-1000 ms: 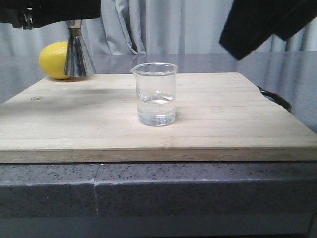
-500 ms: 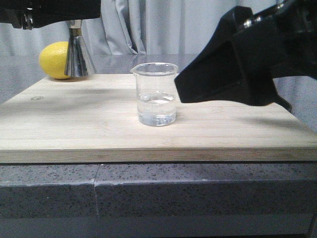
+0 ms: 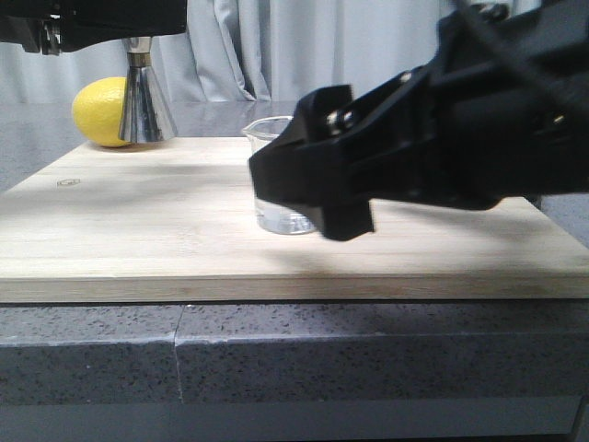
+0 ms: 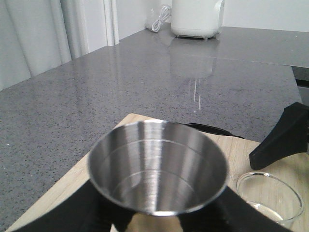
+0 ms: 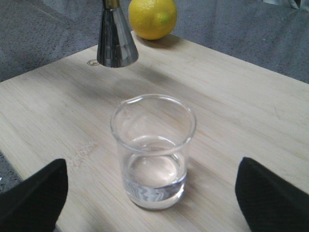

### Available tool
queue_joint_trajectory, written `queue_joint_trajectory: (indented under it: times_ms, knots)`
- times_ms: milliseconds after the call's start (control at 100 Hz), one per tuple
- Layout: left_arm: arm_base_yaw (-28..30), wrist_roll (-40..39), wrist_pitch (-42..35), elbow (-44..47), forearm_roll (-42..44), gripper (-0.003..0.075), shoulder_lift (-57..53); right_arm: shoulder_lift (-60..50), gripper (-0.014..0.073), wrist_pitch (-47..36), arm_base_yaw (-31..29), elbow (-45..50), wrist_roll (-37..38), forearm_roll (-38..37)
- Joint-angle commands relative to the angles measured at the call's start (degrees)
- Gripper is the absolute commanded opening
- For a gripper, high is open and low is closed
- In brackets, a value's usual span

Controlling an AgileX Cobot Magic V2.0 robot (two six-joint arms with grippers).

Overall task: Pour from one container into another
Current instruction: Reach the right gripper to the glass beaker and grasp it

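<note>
— From the front, where's the beaker (image 3: 274, 219)?

— Mid cutting board (image 3: 138, 230), upright, mostly hidden behind the right gripper (image 3: 294, 184). Far left at the back, by the lemon (image 3: 97, 110): the jigger (image 3: 144, 106), gripped around its top by the left gripper (image 3: 129, 23).

— And from the left wrist?

— At a slant down into the jigger's open cup. Dark fingers (image 4: 82, 212) pressed against both its sides. Probably kept upright like that to steady it as the receiver.

— Right wrist?

— Fingers (image 5: 31, 193) spread wide, one on each side of the beaker, clear of the glass (a gap shows on both sides). Some clear liquid (image 5: 154, 176) in the bottom. Likely lined up that way for a side grasp, leaving the rim and lip free for pouring.

— Next, then?

— Closing gently, most likely; slippery glass, and liquid ready to slosh.
</note>
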Motion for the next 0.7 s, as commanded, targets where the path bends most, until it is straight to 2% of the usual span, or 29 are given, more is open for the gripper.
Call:
queue_joint_trajectory:
  times_ms: [0,280,470,570,690]
  knots:
    - [-0.57,-0.73,5.09,-1.48,-5.69,0.0291,-2.44,1.66,0.0636,-9.58,0.64,-1.35,0.34,-0.95]
    - [-0.57,-0.73,5.09,-1.48,-5.69,0.0291,-2.44,8.89,0.0636,-20.86,0.73,-1.35,5.56,-2.16]
    - [-0.57,-0.73,5.09,-1.48,-5.69,0.0291,-2.44,10.67,0.0631,-23.75,0.73,-1.35,6.95,-3.2]
    - [-0.57,-0.73,5.09,-1.48,-5.69,0.0291,-2.44,10.79,0.0573,-23.86,0.73,-1.35,6.95,-3.89]
    - [-0.57,-0.73,5.09,-1.48,-5.69,0.0291,-2.44,10.79,0.0437,-23.86,0.73,-1.35,6.95,-3.98]
